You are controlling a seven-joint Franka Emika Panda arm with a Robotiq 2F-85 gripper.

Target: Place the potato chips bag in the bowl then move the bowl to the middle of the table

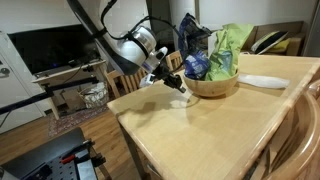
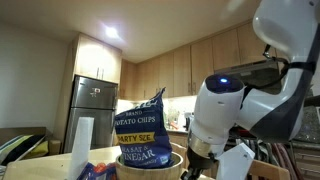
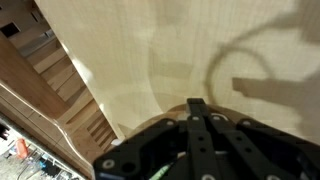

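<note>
bowl (image 1: 214, 88) loaded, gripper (image 1: 176, 83) alongside

Your potato chips bag (image 1: 195, 66) stands upright in the bowl with a light green bag (image 1: 231, 45), near the table's (image 1: 200, 135) far edge. Your gripper hangs just beside the bowl, low over the tabletop. Its fingers (image 3: 197, 108) look pressed together on nothing.

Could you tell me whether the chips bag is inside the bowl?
Inside: the dark blue crinkly bag stands upright in the round wooden bowl.
</note>
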